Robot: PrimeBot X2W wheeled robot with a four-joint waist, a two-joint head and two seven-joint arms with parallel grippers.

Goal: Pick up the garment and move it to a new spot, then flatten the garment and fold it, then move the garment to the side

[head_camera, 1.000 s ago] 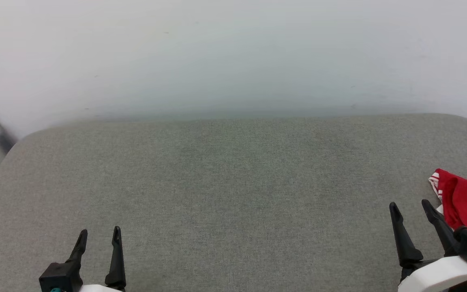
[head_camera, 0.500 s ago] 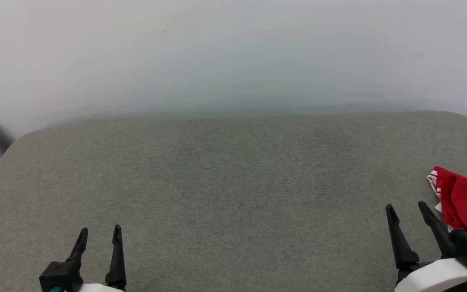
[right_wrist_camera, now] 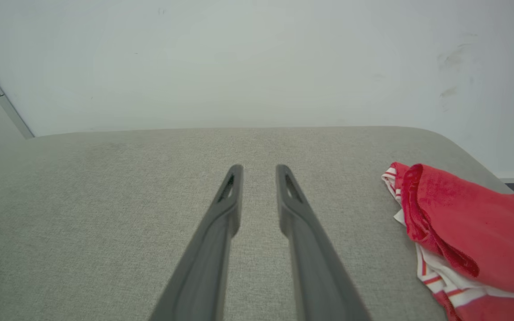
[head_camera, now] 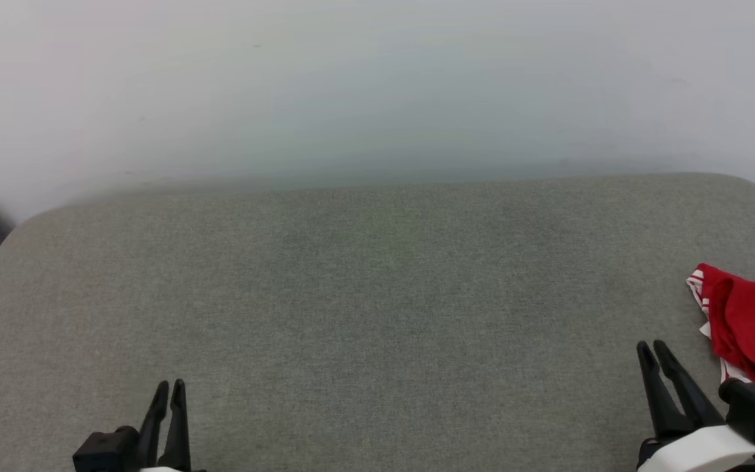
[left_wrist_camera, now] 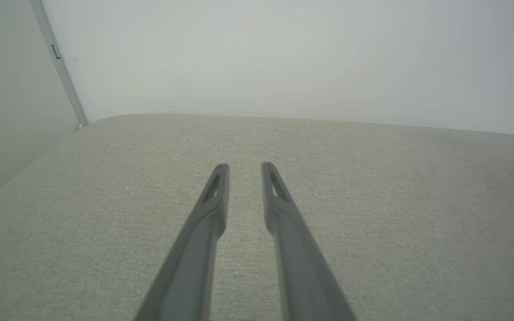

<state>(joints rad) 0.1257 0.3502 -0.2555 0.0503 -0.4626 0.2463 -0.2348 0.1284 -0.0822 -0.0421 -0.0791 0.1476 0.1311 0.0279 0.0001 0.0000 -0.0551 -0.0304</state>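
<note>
The left gripper (left_wrist_camera: 245,166) was seen along its two dark fingers (left_wrist_camera: 203,236), which were parted by a narrow gap with nothing gripped between them. A desk (left_wrist_camera: 105,200) covered in grey fabric was spread beneath. Behind it a white wall (left_wrist_camera: 283,58) was seen, crossed at the upper left by a slanted grey metal strip (left_wrist_camera: 58,67).

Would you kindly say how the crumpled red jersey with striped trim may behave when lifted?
Probably floppy: the red jersey lies in soft, rolled folds, so it should sag from a pinch. Likely light, as the cloth looks thin.
</note>
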